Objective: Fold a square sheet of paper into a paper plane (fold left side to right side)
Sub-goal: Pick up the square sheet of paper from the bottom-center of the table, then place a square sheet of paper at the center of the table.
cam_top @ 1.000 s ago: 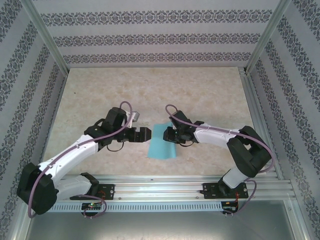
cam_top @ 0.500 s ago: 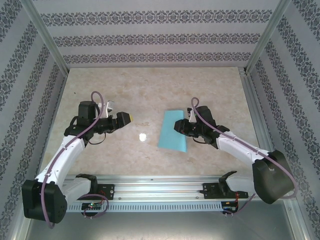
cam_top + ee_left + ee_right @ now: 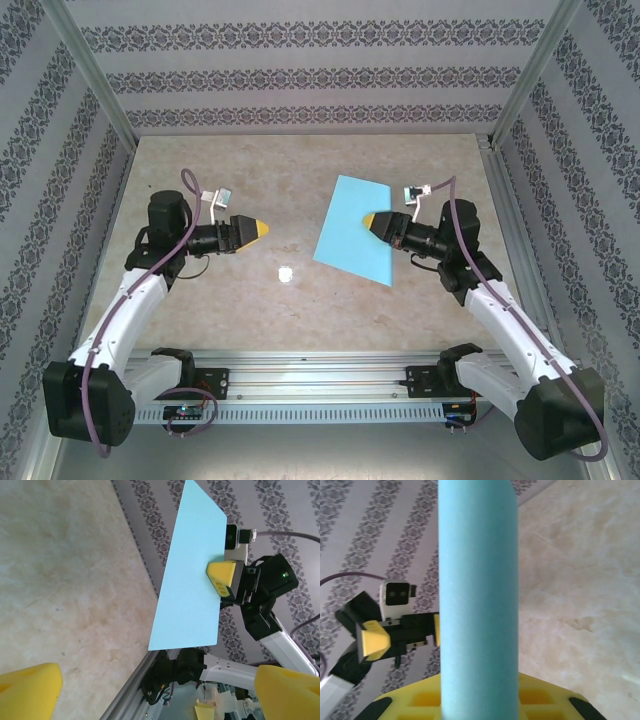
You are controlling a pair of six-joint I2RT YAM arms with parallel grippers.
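Top external view, items taken by size.

Table (image 3: 300,170): bare marbled surface, patterned panels on three sides, rail (image 3: 330,375) along the near edge. The open room lies between the two sets of jaws. The side panel stands close behind the right arm.

Sheet of paper (image 3: 345,235): light blue, showing as a long rectangle. It juts out of the right gripper (image 3: 374,222) toward the left gripper (image 3: 255,231) and appears lifted off the table.

Right gripper: jaws clamped on the middle of the sheet's long edge, on the side nearest that arm.

Left gripper: the left wrist view shows its pads (image 3: 30,690) spread wide with nothing between them, well apart from the sheet's free edge.

Judgement: the paper is light, limp and easily creased or torn. A shallow pinch at an edge suits it. The unsupported corners may sag and catch the table on lowering.
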